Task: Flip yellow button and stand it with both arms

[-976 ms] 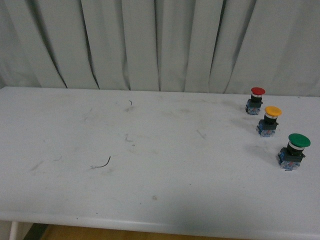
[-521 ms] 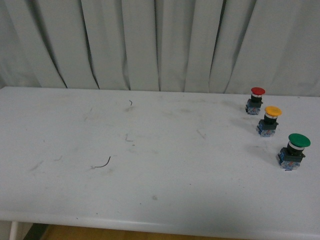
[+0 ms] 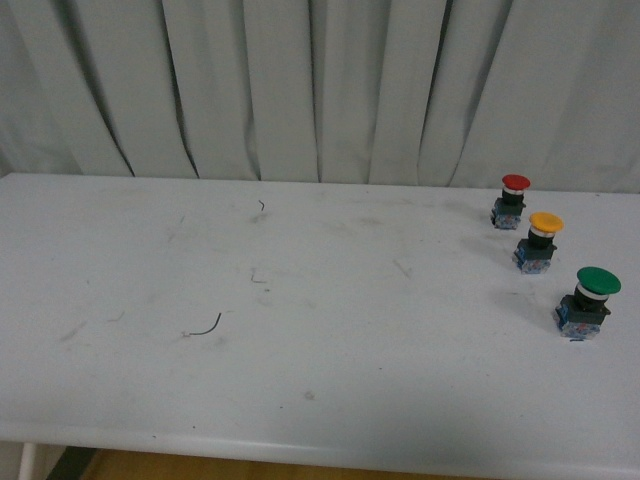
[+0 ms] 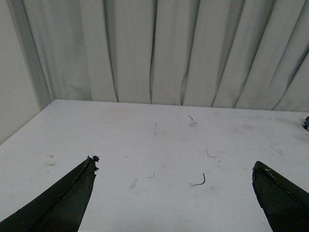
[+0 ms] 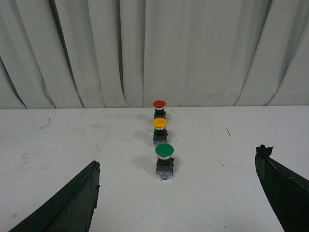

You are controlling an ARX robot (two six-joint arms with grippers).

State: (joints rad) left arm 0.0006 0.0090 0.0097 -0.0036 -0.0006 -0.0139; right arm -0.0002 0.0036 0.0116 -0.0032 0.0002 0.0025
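On the far right of the white table [image 3: 300, 330], the small yellow-capped push-button with silver collar, black body and blue contact block [image 3: 540, 242] stands cap-up in a row, between the red-capped button [image 3: 512, 200] behind it and the larger green-capped button [image 3: 588, 301] in front. Neither arm shows in the front view; each wrist view shows its black gripper, the left gripper [image 4: 174, 193] and the right gripper [image 5: 176, 193], with fingers spread wide and grasping nothing. Risk: the neighbours sit near the yellow button on both sides, so a wide approach along the row may knock the green or red unit over; the rounded cap may also roll during the flip. A thin dark wire scrap [image 3: 205, 328] lies well apart, mid-table, no obstruction. Grey pleated curtain [image 3: 300, 90] backs the scene.
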